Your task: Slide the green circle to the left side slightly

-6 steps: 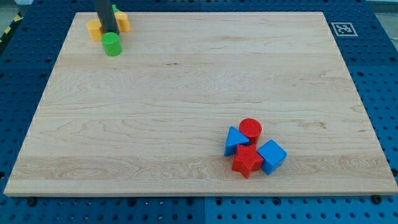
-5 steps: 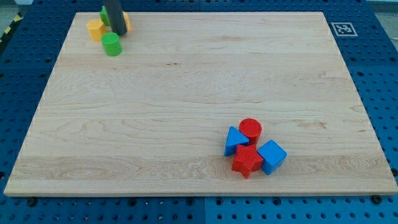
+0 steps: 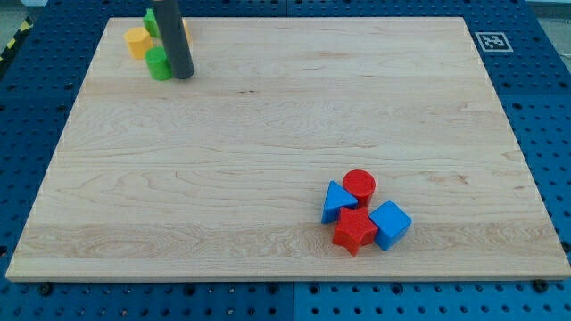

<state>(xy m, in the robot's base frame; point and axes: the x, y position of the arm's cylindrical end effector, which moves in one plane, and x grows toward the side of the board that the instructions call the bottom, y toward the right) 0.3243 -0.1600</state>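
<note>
Green circle (image 3: 159, 63) near the worktop's (image 3: 285, 152) top-left corner, my tip (image 3: 183, 75) touching its right side. Orange block (image 3: 136, 40) just up-left of the green circle; another green block (image 3: 150, 21) behind the rod. No claw here, only rod.

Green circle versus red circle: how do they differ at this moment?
The green circle sits near the view's top left, the red circle lower right. My tip is right beside the green circle on its right; the red circle has no tip near it. Both look like short round cylinders packed among other blocks.
</note>
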